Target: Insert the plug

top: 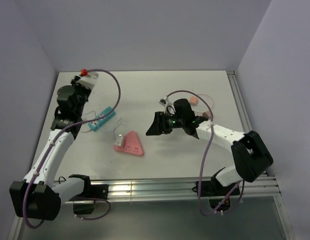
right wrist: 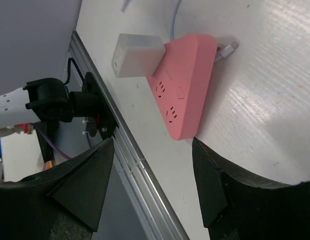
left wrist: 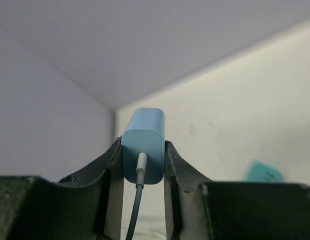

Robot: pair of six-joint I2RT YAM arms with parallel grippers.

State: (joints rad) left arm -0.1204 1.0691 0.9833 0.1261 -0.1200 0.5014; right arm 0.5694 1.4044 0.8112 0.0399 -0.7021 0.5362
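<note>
Trailing a grey cable (left wrist: pixel 136 207), the boxy plug (left wrist: pixel 143 145) is pale blue.

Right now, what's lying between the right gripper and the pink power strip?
Nothing: only bare white table separates the right gripper from the pink power strip, as the top view shows.

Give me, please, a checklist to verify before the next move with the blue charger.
1. Left gripper clamped on the blue charger: ok.
2. Charger's prongs aligned: cannot tell, they face away from the wrist camera.
3. Free sockets on the pink power strip: ok, some show beside the white adapter.
4. Charger close to that strip: not ok, the top view shows the left gripper near the table's far left corner.
5. Right gripper open and empty: ok, it hovers by the strip.
</note>
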